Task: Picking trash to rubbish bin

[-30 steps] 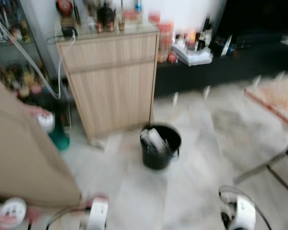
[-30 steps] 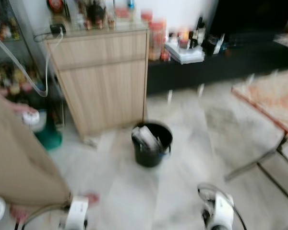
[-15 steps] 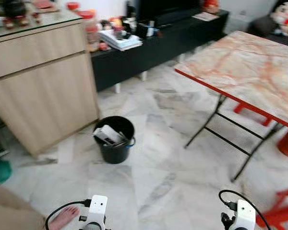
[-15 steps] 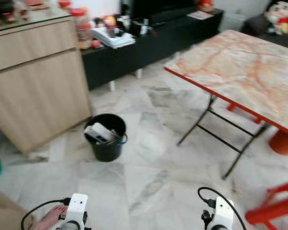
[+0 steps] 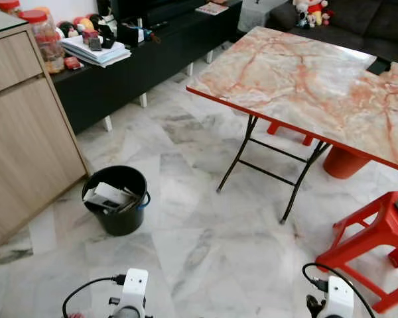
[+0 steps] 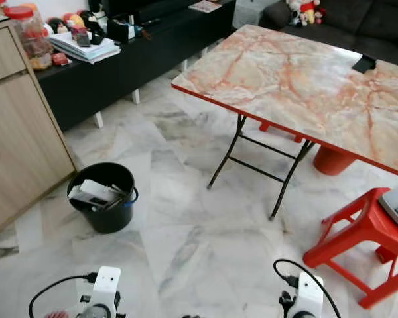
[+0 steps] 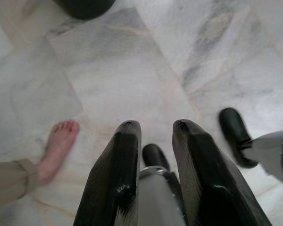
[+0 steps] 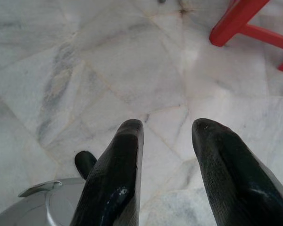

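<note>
Bin (image 5: 117, 209) holds trash (image 5: 106, 197), beside wooden cabinet (image 5: 23, 139).

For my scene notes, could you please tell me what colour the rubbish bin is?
The bin is black, clearest in the left eye view.

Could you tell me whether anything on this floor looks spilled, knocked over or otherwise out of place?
Nothing looks spilled. The round black plastic bin stands upright on the pale marble floor, with boxy trash poking above its rim. One oddity: a person's bare foot stands close by the left gripper.
</note>
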{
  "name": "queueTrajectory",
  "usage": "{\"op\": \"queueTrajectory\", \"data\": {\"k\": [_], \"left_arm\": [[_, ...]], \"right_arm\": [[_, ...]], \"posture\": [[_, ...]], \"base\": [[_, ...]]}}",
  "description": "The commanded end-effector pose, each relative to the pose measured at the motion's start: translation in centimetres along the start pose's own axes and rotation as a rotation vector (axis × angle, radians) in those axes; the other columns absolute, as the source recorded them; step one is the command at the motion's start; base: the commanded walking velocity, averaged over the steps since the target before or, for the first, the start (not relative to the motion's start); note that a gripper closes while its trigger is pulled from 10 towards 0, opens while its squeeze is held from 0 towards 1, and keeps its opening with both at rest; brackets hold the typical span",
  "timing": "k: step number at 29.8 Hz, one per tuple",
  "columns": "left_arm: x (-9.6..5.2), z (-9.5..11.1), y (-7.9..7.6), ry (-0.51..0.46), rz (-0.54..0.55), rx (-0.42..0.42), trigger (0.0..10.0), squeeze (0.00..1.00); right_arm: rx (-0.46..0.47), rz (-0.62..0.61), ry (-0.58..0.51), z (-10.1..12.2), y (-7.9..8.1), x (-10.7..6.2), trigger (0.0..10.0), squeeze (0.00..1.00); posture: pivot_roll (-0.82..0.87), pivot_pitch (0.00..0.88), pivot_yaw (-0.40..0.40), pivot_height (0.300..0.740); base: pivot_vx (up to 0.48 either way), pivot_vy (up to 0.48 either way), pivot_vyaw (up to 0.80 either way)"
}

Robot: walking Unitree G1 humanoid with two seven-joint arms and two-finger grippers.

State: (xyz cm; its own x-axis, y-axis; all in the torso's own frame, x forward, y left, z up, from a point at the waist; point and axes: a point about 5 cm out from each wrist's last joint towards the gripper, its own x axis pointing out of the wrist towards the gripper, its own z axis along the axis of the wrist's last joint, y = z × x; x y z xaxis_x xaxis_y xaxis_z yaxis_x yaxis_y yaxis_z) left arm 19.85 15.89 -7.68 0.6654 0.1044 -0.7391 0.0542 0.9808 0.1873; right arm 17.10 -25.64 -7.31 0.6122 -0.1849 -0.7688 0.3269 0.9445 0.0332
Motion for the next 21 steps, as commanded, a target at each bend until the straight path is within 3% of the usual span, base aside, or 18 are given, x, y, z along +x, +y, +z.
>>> {"op": "queueTrajectory", "data": {"k": [1,7,15,21], "left_arm": [[-0.11,-0.57,-0.14,0.028,0.002,0.021,10.0,0.00],[-0.13,-0.63,-0.14,0.029,0.005,0.007,10.0,0.00],[-0.13,-0.59,-0.14,0.027,0.007,0.005,10.0,0.00],[-0.03,-0.34,0.11,0.023,0.013,0.008,10.0,0.00]], "right_arm": [[0.004,-0.021,0.000,0.08,-0.65,-0.09,10.0,0.00],[0.006,-0.024,0.003,-0.06,-0.83,-0.15,10.0,0.00],[0.009,-0.024,0.001,-0.04,-0.76,-0.14,10.0,0.00],[0.013,-0.022,-0.007,0.22,-0.61,-0.06,10.0,0.00]], "posture": [[-0.11,0.057,-0.089,0.740],[-0.11,0.063,-0.089,0.740],[-0.11,0.064,-0.086,0.740],[-0.11,0.061,-0.082,0.740]], "base": [[0.000,-0.435,-0.80],[0.000,-0.411,-0.80],[0.000,0.000,-0.80],[0.000,-0.445,-0.80]]}}
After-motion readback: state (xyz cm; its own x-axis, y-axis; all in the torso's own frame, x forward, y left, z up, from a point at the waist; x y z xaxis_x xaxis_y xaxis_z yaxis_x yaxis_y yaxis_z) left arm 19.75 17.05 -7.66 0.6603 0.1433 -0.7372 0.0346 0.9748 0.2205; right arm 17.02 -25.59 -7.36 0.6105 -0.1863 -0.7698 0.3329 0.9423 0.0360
